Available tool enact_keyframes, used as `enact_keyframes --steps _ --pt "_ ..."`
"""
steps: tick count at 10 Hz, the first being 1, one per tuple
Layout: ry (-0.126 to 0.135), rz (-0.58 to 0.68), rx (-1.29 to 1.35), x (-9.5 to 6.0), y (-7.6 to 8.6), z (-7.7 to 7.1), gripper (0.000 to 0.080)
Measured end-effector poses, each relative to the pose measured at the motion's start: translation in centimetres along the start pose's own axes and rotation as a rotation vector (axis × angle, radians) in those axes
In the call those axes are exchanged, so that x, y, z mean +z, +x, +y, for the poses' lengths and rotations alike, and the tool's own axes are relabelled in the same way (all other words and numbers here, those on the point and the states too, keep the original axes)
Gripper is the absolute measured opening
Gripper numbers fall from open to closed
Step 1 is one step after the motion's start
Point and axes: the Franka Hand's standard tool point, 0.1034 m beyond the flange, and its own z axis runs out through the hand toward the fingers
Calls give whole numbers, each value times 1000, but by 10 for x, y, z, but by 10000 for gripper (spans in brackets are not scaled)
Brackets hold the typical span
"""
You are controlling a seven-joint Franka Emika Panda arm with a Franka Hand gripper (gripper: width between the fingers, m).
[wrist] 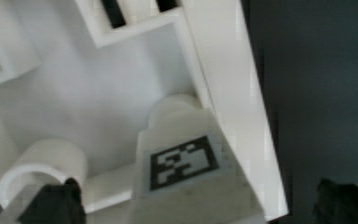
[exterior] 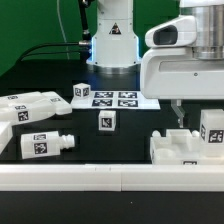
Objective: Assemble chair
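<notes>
The chair is not one thing yet. Its white tagged parts lie loose on the black table (exterior: 140,128), none of them beyond the marker board (exterior: 105,97).

Nearest, well in front of the board, a long white rail (exterior: 100,178) runs across the table. Just behind the rail, in front of the board and toward the exterior view's right, sits a slab (exterior: 178,152) with raised walls and notches. A tagged block (exterior: 213,128) stands upright at the slab's right end.

The gripper (exterior: 181,118) hangs over the slab, pointing down, right over the block. In the wrist view its dark fingers (wrist: 48,203) stand wide apart with the block's tag between them and neither finger on it — released, grasping nothing. A rounded peg shows beside one finger.

In front of the board toward the exterior view's left, a leg (exterior: 47,144) lies on its side, its peg end toward the right. A small cube (exterior: 107,121) stands just in front of the board, near its middle, with a tag facing the camera.

Beside the board on the exterior view's left lies a larger piece (exterior: 25,108) with tags. Behind the board rises the arm's base (exterior: 110,45).
</notes>
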Motion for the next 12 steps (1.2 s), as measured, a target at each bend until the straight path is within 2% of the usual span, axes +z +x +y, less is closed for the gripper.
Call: enact_keyframes --steps 1,2,3,4,5,6,7,12 --pt "-6 0 -95 0 0 1 649" --pt "-30 3 -196 0 0 0 649" --pt "-23 2 -136 1 0 0 649" --pt "-24 2 -137 1 0 0 559" --pt "-24 3 -109 1 0 0 426" --pt "-21 3 -38 1 0 0 426" --pt "-18 3 48 1 0 -1 282" --pt "-15 4 326 1 0 -1 282"
